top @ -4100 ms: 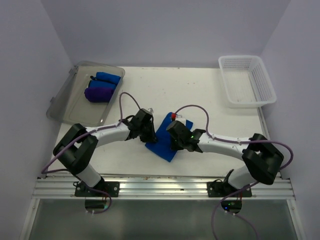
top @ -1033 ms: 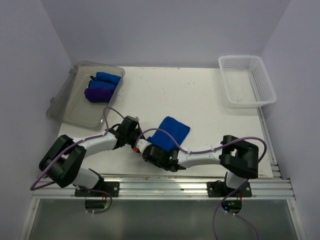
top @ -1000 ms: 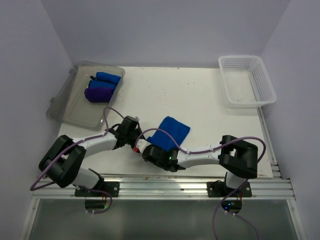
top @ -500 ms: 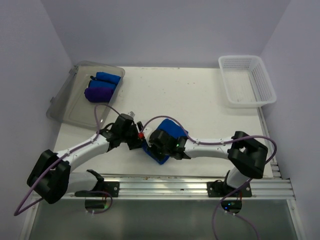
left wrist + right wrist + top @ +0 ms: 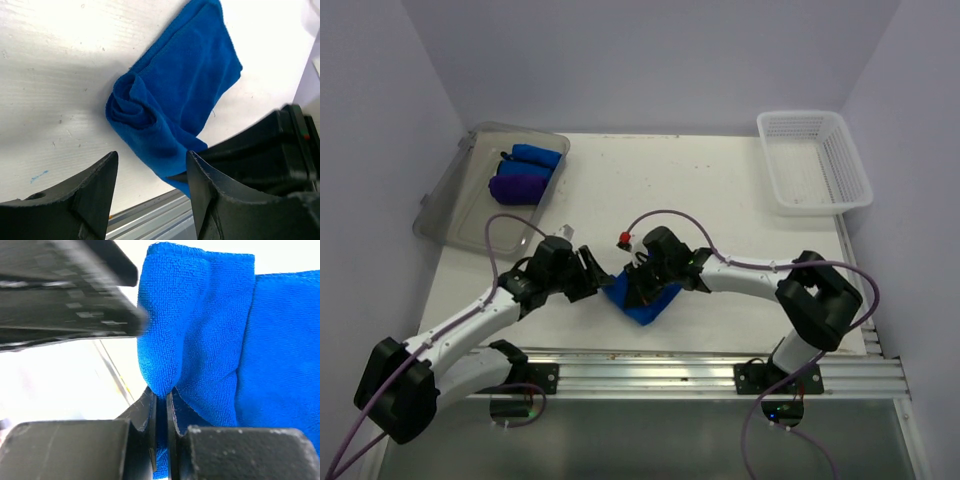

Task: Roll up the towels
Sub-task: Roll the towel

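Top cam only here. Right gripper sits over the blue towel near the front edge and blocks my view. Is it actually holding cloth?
Observer: Yes. The right wrist view shows the right gripper shut on a fold of the blue towel, with cloth pinched between its fingers.
Operator: Left gripper?
Observer: In the left wrist view the left gripper is open and grips nothing. The towel lies on the table beyond its fingers.
Operator: Any roll started?
Observer: Barely. The left wrist view shows one end curled into a loose spiral, while the rest lies flat and unrolled.
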Robot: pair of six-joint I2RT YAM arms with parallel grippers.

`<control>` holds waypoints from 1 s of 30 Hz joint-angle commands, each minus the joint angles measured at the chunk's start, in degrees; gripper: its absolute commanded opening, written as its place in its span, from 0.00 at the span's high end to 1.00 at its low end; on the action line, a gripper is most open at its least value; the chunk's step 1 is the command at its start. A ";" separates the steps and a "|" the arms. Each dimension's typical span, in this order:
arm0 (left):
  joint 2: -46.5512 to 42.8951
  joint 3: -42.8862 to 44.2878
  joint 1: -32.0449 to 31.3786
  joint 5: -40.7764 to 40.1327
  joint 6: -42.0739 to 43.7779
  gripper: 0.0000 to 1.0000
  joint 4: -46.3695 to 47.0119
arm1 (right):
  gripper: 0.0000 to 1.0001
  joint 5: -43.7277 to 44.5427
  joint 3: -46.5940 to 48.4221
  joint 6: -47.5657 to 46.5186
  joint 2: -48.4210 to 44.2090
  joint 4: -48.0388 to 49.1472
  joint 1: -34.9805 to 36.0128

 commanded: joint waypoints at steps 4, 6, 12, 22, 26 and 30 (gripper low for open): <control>-5.95 -3.09 0.28 -2.50 -0.59 0.40 1.86 | 1.00 -13.89 -0.05 6.45 3.78 3.63 -4.68; -7.01 -4.94 0.37 -0.74 -0.33 0.45 5.29 | 1.00 -15.65 0.30 7.24 5.26 3.46 -5.82; -4.21 -4.86 -0.60 3.92 1.43 0.59 12.24 | 1.00 -17.06 1.45 6.63 8.17 0.73 -7.49; 4.93 -3.63 -0.95 6.47 2.22 0.64 19.45 | 1.00 -20.05 1.89 8.29 10.54 2.05 -8.63; 8.01 -2.93 -0.95 5.59 3.28 0.64 20.07 | 1.00 -21.37 1.80 9.61 11.69 3.10 -8.99; 13.18 -1.70 -0.95 4.89 3.98 0.64 21.03 | 1.00 -19.37 1.36 9.79 10.56 2.49 -9.34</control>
